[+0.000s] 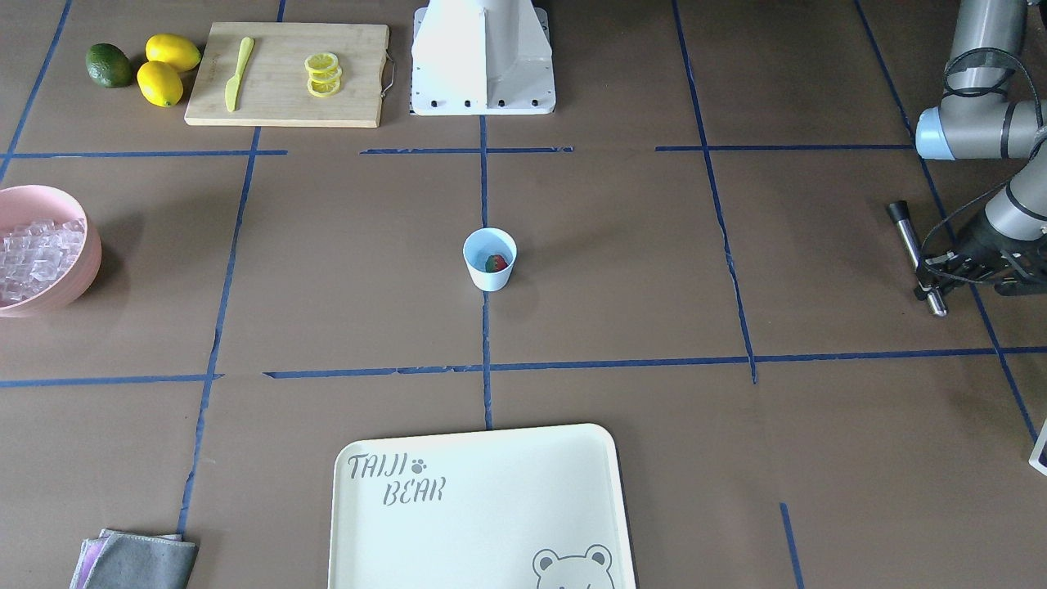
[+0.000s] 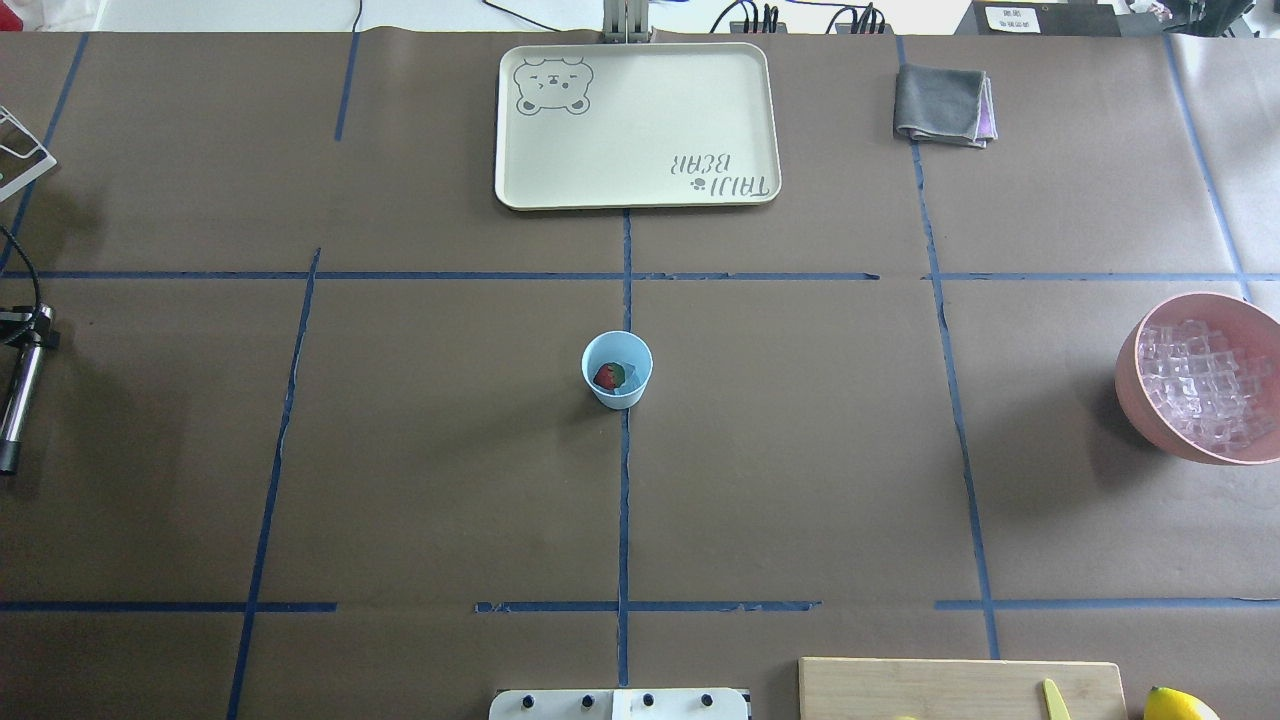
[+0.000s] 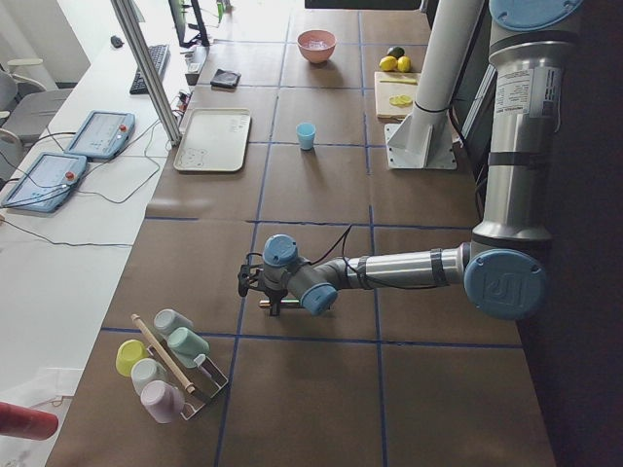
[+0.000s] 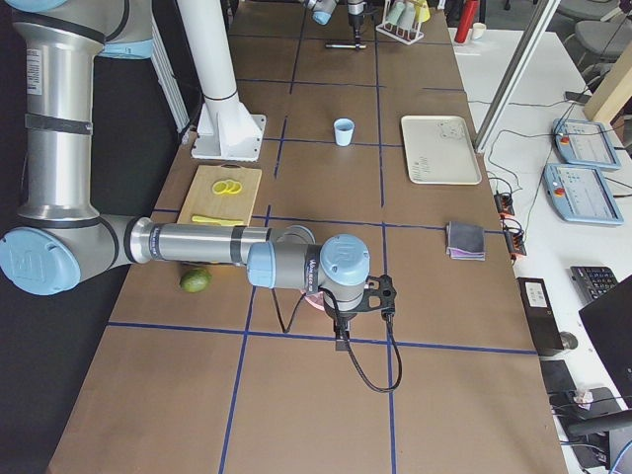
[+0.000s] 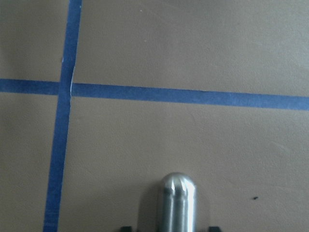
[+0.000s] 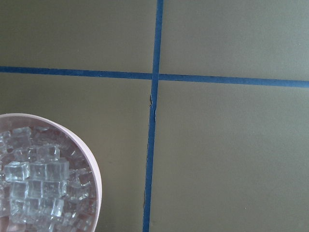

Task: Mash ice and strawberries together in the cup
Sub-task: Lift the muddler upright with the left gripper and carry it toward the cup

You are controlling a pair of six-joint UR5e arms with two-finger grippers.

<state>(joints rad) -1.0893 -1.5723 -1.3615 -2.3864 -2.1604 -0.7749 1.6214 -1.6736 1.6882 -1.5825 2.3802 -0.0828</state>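
- The left claw is clamped on a metal rod. The cup, holding the strawberry, sits well apart from it, mid-surface.
- I cannot tell whether the right claw is parted. The ice lies near it, in the pink bowl.

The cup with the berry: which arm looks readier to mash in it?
Probably left. The left gripper grips a metal rod that could serve as masher; the right arm, by the pink bowl of ice, shows no tool.
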